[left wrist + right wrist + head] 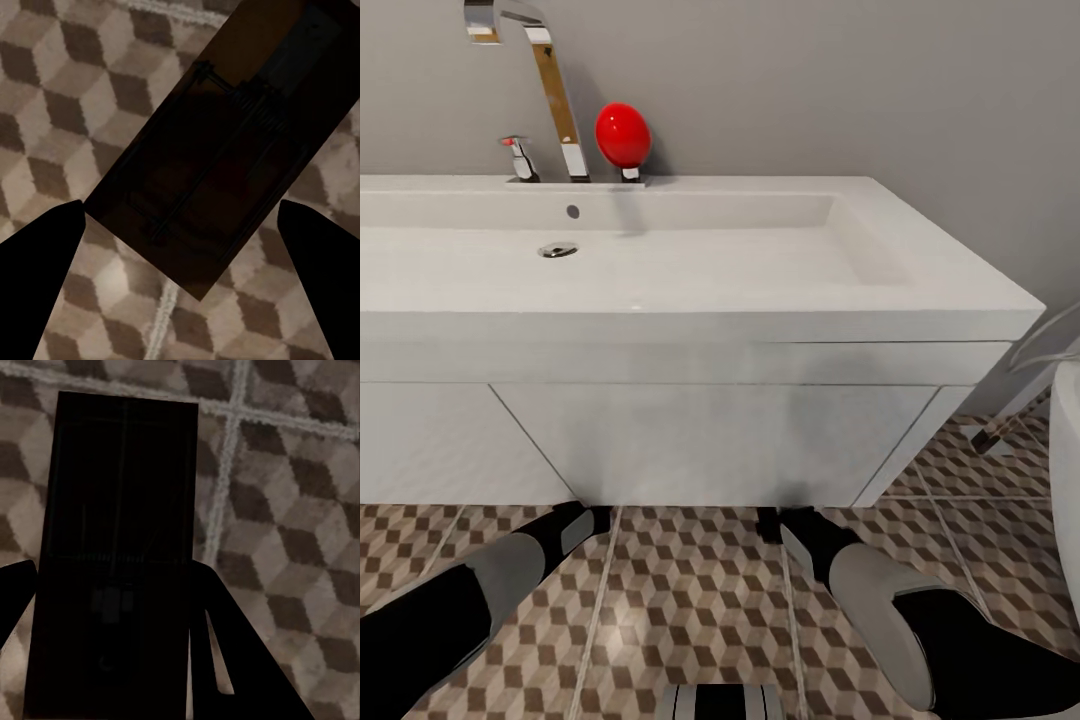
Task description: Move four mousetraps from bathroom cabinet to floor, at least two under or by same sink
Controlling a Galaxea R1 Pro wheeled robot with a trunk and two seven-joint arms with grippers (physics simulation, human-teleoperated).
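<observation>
Both my arms reach low under the front of the white sink [920, 290], over the cube-patterned bathroom floor [690, 600]. My left gripper [585, 515] [180, 206] holds one mousetrap [217, 150], a brown board with dark wire, slantwise above the tiles between its spread fingers. My right gripper [780, 520] [116, 577] is narrower, its fingers against both long edges of a second mousetrap [120, 510], which looks very dark in the shade. The cabinet is out of view.
The sink's white cupboard doors [710, 440] stand directly ahead of both grippers. A tall chrome tap [550, 90] and a red ball-shaped object [623, 135] stand at the back of the basin. A white fixture [1065, 450] borders the floor on the right.
</observation>
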